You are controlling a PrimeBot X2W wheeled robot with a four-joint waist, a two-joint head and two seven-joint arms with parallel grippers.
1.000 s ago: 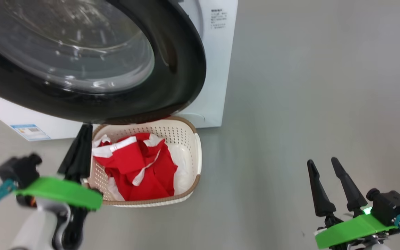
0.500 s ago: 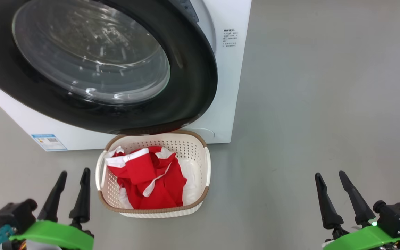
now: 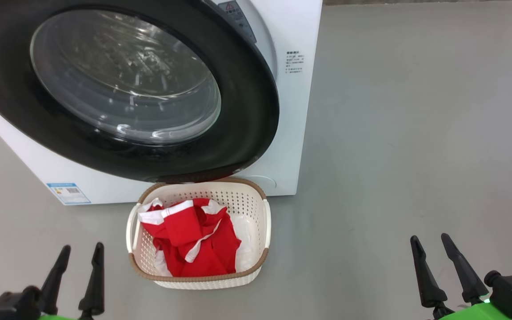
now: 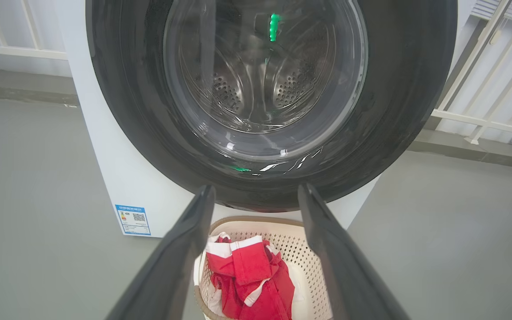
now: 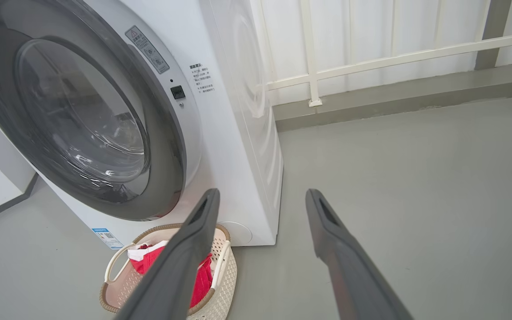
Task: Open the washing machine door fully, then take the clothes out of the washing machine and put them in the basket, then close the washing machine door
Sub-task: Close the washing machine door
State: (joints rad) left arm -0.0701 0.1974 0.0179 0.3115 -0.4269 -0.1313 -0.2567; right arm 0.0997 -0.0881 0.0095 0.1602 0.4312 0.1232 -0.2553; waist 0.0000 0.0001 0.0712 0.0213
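Head view: door point(image 3: 247, 111) stands ajar on the washer point(image 3: 296, 133), with the glass bulging out and the black rim glossy. It's stiff, hinged and probably heavy-ish. The rim looks slippery, so push flat on its outer edge rather than pinch it. The basket point(image 3: 202, 278) sits on the floor point(image 3: 416, 133) just near of the washer, under the door's low edge. The clothes point(image 3: 194, 240) are piled inside it. They're soft, light and floppy, so grab a bunched fold. The basket is light, stiff plastic, so take it by a side handle. Left claw point(image 3: 82, 246) is at the near left, wide and empty, apart from the basket. Right claw point(image 3: 428, 237) is at the near right, wide and empty, well apart from everything.

Left wrist view: fingers are spread with nothing between them. The steel drum point(image 4: 256, 89) seen through the glass looks empty. The blue label point(image 4: 134, 220) is low on the washer's left. Basket and clothes are below the door.

Right wrist view: fingers are spread and empty, and the door stands off the front. A white railing point(image 5: 371, 62) runs far behind.

Versus a second ago: the head camera has shifted, so the whole picture sits differently. The left claw was pinched shut beside the basket's left rim, up by the door's low edge. Now it's spread and pulled back to the near left. The right claw is wide as before.
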